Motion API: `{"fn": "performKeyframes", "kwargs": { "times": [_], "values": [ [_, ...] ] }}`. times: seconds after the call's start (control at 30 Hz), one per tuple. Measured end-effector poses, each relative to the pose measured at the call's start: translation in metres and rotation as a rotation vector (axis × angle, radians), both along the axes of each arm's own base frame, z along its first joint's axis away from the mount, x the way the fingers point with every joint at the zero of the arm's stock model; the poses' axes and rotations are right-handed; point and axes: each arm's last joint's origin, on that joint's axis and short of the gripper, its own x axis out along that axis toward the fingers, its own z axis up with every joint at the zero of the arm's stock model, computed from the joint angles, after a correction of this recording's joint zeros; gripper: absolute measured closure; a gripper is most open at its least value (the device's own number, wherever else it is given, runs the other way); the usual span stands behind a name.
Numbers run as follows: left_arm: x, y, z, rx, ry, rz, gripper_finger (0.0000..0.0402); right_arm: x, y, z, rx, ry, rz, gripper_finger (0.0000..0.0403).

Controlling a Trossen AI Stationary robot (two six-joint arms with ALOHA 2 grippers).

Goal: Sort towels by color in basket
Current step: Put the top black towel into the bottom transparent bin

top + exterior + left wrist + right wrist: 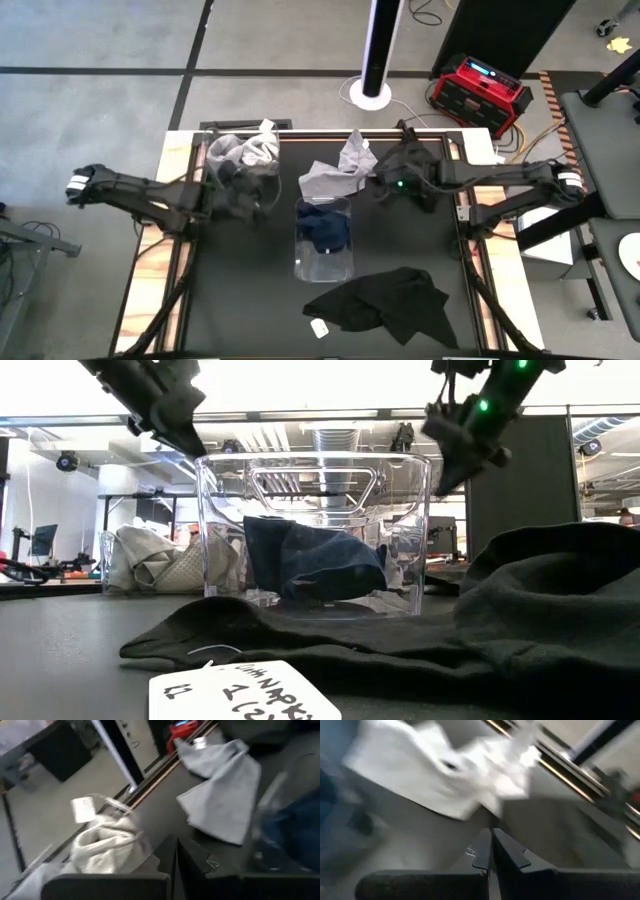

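A clear plastic basket [323,262] stands mid-table with a navy blue towel [325,227] inside it [310,565]. A crumpled light grey towel [243,152] lies at the far left, and another light grey towel [335,172] lies spread behind the basket. A black towel [385,300] lies spread near the front edge, with a white tag [320,327] beside it. My left gripper [255,197] hovers shut between the crumpled pile and the basket [176,847]. My right gripper [375,187] hovers shut beside the spread grey towel [491,840]. Neither holds anything.
The black mat is bare left and right of the basket. A metal frame rail [300,132] runs along the table's far edge. A red device [480,92] and a white pole base [372,92] stand on the floor beyond it.
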Motion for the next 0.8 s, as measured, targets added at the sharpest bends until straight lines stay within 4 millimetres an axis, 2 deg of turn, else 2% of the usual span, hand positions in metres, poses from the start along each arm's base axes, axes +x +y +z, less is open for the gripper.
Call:
{"fn": "performKeyframes", "kwargs": {
  "times": [0.2, 0.4, 0.5, 0.67, 0.8],
  "values": [
    [0.007, -0.023, -0.002, 0.052, -0.064, -0.030, 0.0402, -0.017, -0.027, -0.005, 0.043, 0.103, -0.126, 0.0394],
    [0.010, -0.043, 0.000, 0.076, -0.111, -0.072, 0.0402, -0.018, -0.046, -0.013, 0.124, 0.134, -0.072, 0.0372],
    [0.010, -0.057, -0.003, 0.067, -0.117, -0.124, 0.0401, -0.014, -0.049, -0.020, 0.148, 0.175, -0.024, 0.0337],
    [0.010, -0.079, -0.011, 0.032, -0.149, -0.158, 0.0402, -0.007, -0.052, -0.034, 0.165, 0.246, 0.001, 0.0255],
    [0.012, -0.089, -0.020, 0.013, -0.160, -0.157, 0.0402, -0.001, -0.054, -0.047, 0.195, 0.292, 0.007, 0.0192]
  ]
}}
